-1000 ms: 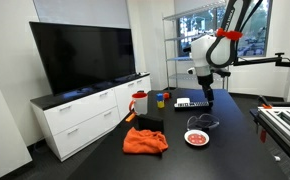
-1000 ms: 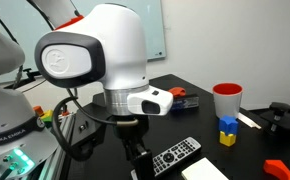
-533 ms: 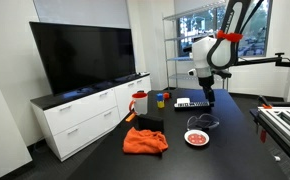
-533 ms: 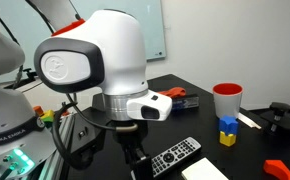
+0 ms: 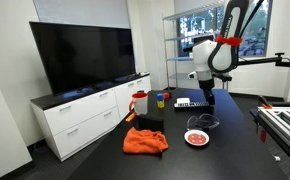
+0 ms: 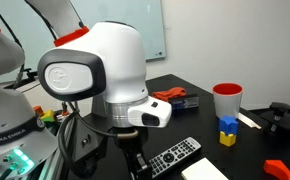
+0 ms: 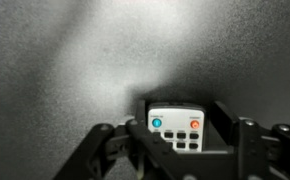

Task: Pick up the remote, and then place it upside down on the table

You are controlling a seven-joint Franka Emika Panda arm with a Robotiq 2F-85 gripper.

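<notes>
The remote (image 7: 175, 124) lies face up on the black table (image 7: 55, 70), its blue and orange top buttons showing in the wrist view. My gripper (image 7: 182, 132) is open and straddles that end, one finger at each long side, with a small gap on the right. In an exterior view the remote (image 6: 177, 155) lies flat on the table (image 6: 200, 112) and the gripper (image 6: 136, 160) is down at its near end. In the other exterior view the gripper (image 5: 207, 98) is low over the far part of the table (image 5: 235, 150).
A small flat white rectangle (image 6: 205, 171) lies beside the remote. A red cup (image 6: 226, 100) and blue and yellow blocks (image 6: 227, 131) stand behind it. An orange cloth (image 5: 145, 141) and a red-centred plate (image 5: 196, 137) lie nearer the front. A white cabinet (image 5: 85, 116) carries a TV.
The wrist has sunk a little toward the table, bringing the fingers lower around the remote's end. The remote has not moved.
</notes>
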